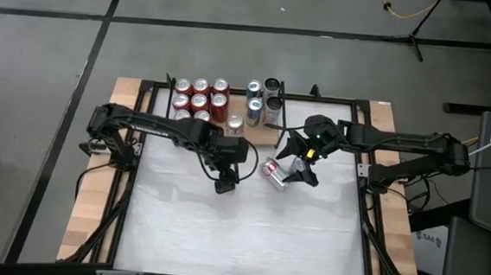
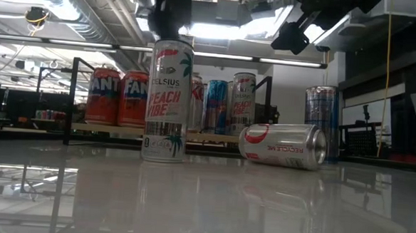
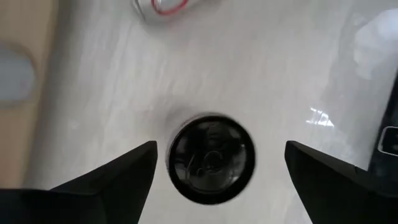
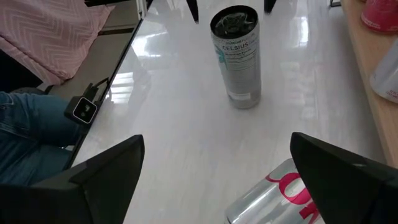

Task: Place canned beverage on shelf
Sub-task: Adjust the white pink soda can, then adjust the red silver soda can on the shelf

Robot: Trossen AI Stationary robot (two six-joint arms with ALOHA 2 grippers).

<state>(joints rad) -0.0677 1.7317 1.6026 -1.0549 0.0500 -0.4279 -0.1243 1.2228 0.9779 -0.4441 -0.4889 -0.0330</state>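
Currently left gripper (image 3: 214, 171) spread wide above upright can (image 2: 167, 100); right gripper (image 4: 214, 174) spread over fallen can (image 2: 283, 145); shelf (image 1: 267, 135) behind.

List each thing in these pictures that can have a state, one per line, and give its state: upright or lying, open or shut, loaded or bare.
Tall white Celsius can: upright on the whitish tabletop, off the shelf.
Silver can with red lettering: lying on its side on the tabletop.
Light-brown wooden shelf with black rails: loaded with upright cans.
Left gripper: open, above the Celsius can.
Right gripper: open, over the lying can.
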